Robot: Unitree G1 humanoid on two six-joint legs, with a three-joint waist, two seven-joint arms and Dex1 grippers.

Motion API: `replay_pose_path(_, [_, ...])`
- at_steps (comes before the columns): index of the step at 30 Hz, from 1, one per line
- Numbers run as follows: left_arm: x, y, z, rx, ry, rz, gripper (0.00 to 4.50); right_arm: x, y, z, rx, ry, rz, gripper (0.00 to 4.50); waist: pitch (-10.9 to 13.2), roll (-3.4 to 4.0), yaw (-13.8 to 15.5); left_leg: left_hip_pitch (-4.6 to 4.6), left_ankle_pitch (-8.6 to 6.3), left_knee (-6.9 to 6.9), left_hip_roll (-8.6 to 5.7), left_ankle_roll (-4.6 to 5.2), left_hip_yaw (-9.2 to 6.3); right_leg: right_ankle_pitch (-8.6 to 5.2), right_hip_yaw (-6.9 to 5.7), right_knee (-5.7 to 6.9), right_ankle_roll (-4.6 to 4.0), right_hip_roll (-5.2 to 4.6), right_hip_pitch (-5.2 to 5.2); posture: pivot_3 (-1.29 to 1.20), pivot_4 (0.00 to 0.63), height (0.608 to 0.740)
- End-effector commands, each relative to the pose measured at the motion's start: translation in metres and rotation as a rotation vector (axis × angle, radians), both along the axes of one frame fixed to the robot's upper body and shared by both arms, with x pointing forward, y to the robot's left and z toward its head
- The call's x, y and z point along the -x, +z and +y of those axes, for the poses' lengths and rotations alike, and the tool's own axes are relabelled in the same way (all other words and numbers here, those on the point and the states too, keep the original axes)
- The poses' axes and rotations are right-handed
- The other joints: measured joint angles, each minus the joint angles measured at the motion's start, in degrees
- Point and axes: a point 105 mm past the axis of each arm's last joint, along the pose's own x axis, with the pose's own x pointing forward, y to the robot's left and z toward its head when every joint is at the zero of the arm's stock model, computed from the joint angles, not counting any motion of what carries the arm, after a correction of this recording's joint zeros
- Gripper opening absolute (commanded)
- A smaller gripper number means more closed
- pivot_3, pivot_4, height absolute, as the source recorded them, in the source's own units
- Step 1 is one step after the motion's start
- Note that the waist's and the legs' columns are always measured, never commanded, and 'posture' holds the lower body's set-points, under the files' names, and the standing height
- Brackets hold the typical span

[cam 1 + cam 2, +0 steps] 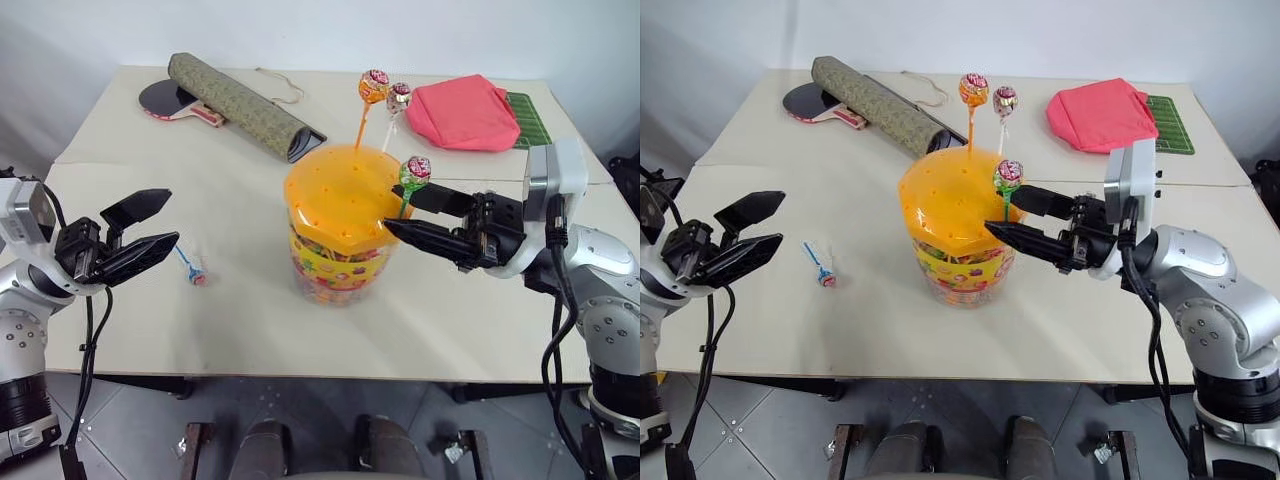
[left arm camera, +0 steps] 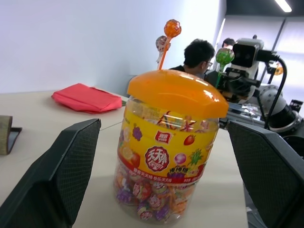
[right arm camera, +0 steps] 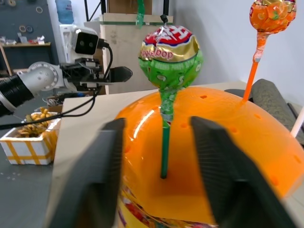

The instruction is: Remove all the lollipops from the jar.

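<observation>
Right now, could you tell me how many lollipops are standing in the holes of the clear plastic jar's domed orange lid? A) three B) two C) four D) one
A: three lollipops stand in the domed orange lid, on an orange stick, a white stick and a green stick; a fourth, blue-sticked lollipop lies on the table.

This looks like a robotics lab or workshop. At the upper right of the left wrist view a person (image 2: 199,53) sits behind the counter (image 1: 250,300) under a ceiling strip light (image 2: 283,5). At the upper left of the right wrist view stand cluttered shelves (image 3: 19,47), a blue water bottle (image 3: 63,10) and a plywood crate (image 3: 137,33). Plain white walls and grey floor tiles surround the counter.
</observation>
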Motion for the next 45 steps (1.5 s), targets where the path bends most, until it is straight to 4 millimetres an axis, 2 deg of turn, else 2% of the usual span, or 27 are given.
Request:
replay_pose_path(1, [0.006, 0.01, -0.01, -0.001, -0.053, -0.056, 4.5, 0.002, 0.007, 0.001, -0.014, 0.015, -0.058, 0.75, 0.0, 0.0, 0.0, 0.0, 0.0, 0.0, 0.0, 0.0, 0.0, 0.0, 0.0, 0.0, 0.0, 0.0, 0.0, 0.0, 0.15, 0.74])
replay_pose_path(3, [0.006, 0.011, -0.013, -0.007, -0.068, -0.059, 4.5, 0.001, 0.008, -0.001, -0.032, 0.018, -0.053, 0.06, 0.0, 0.0, 0.1, 0.0, 0.0, 0.0, 0.0, 0.0, -0.01, 0.0, 0.0, 0.0, 0.0, 0.0, 0.01, 0.0, 0.15, 0.74])
replay_pose_path(7, [0.004, 0.007, -0.018, -0.046, -0.106, -0.068, 4.5, 0.005, 0.029, -0.011, -0.187, 0.078, -0.047, 0.01, 0.0, 0.0, 0.0, 0.0, 0.0, 0.0, -0.01, 0.0, 0.0, 0.0, 0.0, 0.0, 0.0, 0.01, 0.0, 0.0, 0.15, 0.74])
replay_pose_path(10, [0.001, 0.01, -0.022, -0.061, -0.135, -0.088, 4.5, 0.015, 0.055, -0.028, -0.281, 0.115, -0.013, 0.01, 0.0, 0.0, 0.2, -0.01, 0.0, 0.0, -0.01, 0.0, 0.0, 0.0, -0.01, -0.01, 0.0, 0.01, 0.0, 0.0, 0.15, 0.74])
replay_pose_path(13, [-0.001, 0.008, -0.029, -0.113, -0.163, -0.124, 4.5, 0.002, 0.08, -0.061, -0.355, -0.033, 0.105, 0.01, 0.0, 0.0, 0.2, -0.02, 0.0, 0.04, -0.02, 0.01, -0.02, 0.0, -0.02, -0.03, 0.0, 0.0, 0.04, 0.0, 0.15, 0.74])
replay_pose_path(15, [-0.003, 0.003, -0.034, -0.164, -0.167, -0.152, 4.5, -0.015, 0.077, -0.081, -0.305, -0.208, 0.182, 0.01, 0.0, 0.0, 0.2, 0.0, -0.01, 0.02, -0.01, 0.01, -0.01, 0.0, -0.02, -0.04, 0.0, 0.01, 0.04, 0.0, 0.15, 0.74])
replay_pose_path(17, [0.0, -0.006, -0.044, -0.259, -0.202, -0.207, 4.5, -0.042, 0.015, -0.129, 0.057, -0.613, 0.373, 0.01, 0.0, 0.01, 0.6, -0.03, -0.01, -0.01, -0.01, 0.01, 0.01, 0.0, -0.02, -0.06, 0.0, 0.01, 0.02, 0.0, 0.15, 0.74])
replay_pose_path(19, [0.002, -0.011, -0.049, -0.283, -0.229, -0.228, 4.5, -0.046, -0.012, -0.16, 0.206, -0.79, 0.43, 0.01, -0.2, -0.33, 0.4, -0.03, -0.02, -0.12, -0.01, 0.03, 0.0, 0.0, -0.05, -0.11, -0.01, 0.0, 0.03, 0.0, 0.15, 0.74])
replay_pose_path(20, [0.002, -0.016, -0.052, -0.311, -0.239, -0.24, 4.5, -0.046, -0.023, -0.166, 0.233, -0.824, 0.472, 0.01, -0.2, -0.33, 0.3, -0.06, -0.02, -0.12, 0.0, 0.04, 0.04, 0.0, -0.07, -0.21, 0.0, 0.01, 0.03, 0.0, 0.15, 0.74])
replay_pose_path(24, [0.006, -0.038, -0.053, -0.429, -0.28, -0.231, 4.5, -0.045, -0.086, -0.186, 0.486, -0.904, 0.587, 0.01, -0.2, -0.1, -1.0, -0.01, -0.04, -0.11, 0.02, 0.07, 0.36, 0.01, 0.01, -0.28, 0.01, -0.02, -0.04, 0.0, 0.15, 0.74])
replay_pose_path(30, [0.004, -0.027, -0.051, -0.359, -0.242, -0.218, 4.5, -0.05, -0.121, -0.203, 0.584, -0.926, 0.6, 0.01, -0.2, -0.05, -1.2, -0.04, -0.04, -0.1, 0.04, 0.07, 0.31, 0.01, 0.0, -0.26, 0.01, -0.02, -0.07, 0.0, 0.15, 0.74])
replay_pose_path(33, [0.005, -0.026, -0.05, -0.356, -0.237, -0.214, 4.5, -0.047, -0.128, -0.201, 0.581, -0.864, 0.641, 0.67, -0.2, -0.05, -1.0, -0.05, -0.04, -0.08, 0.02, 0.07, 0.28, 0.01, -0.01, -0.27, 0.01, -0.03, -0.04, 0.0, 0.15, 0.74])
replay_pose_path(37, [0.006, -0.022, -0.05, -0.324, -0.22, -0.207, 4.5, -0.049, -0.118, -0.196, 0.529, -0.806, 0.58, 1.94, -0.2, -0.05, -1.1, -0.05, -0.04, -0.06, 0.03, 0.07, 0.26, 0.01, -0.03, -0.28, 0.02, -0.03, -0.02, 0.0, 0.15, 0.74])
replay_pose_path(38, [0.005, -0.018, -0.049, -0.295, -0.207, -0.206, 4.5, -0.049, -0.107, -0.192, 0.498, -0.754, 0.513, 2.38, -0.2, -0.04, -1.1, -0.04, -0.04, -0.06, 0.03, 0.07, 0.26, 0.01, -0.03, -0.26, 0.02, -0.03, -0.02, 0.0, 0.15, 0.74])
replay_pose_path(41, [0.004, -0.009, -0.048, -0.239, -0.183, -0.204, 4.5, -0.046, -0.087, -0.183, 0.441, -0.659, 0.393, 3.27, -0.1, -0.04, -1.1, -0.04, -0.04, -0.06, 0.03, 0.07, 0.25, 0.01, -0.03, -0.27, 0.02, -0.03, -0.02, 0.0, 0.15, 0.74])
replay_pose_path(42, [0.001, 0.007, -0.045, -0.131, -0.139, -0.208, 4.5, -0.047, -0.059, -0.167, 0.323, -0.574, 0.277, 3.59, -0.2, -0.04, -1.1, -0.03, -0.04, -0.06, 0.03, 0.07, 0.24, 0.01, -0.04, -0.26, 0.02, -0.03, 0.0, 0.0, 0.15, 0.74])
replay_pose_path(43, [-0.001, 0.017, -0.041, -0.049, -0.113, -0.206, 4.5, -0.045, -0.035, -0.154, 0.223, -0.497, 0.184, 3.59, -0.1, -0.05, -1.1, -0.03, -0.04, -0.06, 0.03, 0.07, 0.23, 0.01, -0.04, -0.27, 0.02, -0.03, 0.01, 0.0, 0.15, 0.74])
replay_pose_path(45, [-0.003, 0.027, -0.037, 0.034, -0.089, -0.195, 4.5, -0.04, -0.012, -0.142, 0.121, -0.417, 0.092, 3.59, -0.1, -0.03, -1.2, -0.03, -0.04, 0.07, 0.1, 0.06, 0.16, 0.02, -0.07, -0.26, 0.03, -0.02, 0.06, 0.0, 0.15, 0.74])
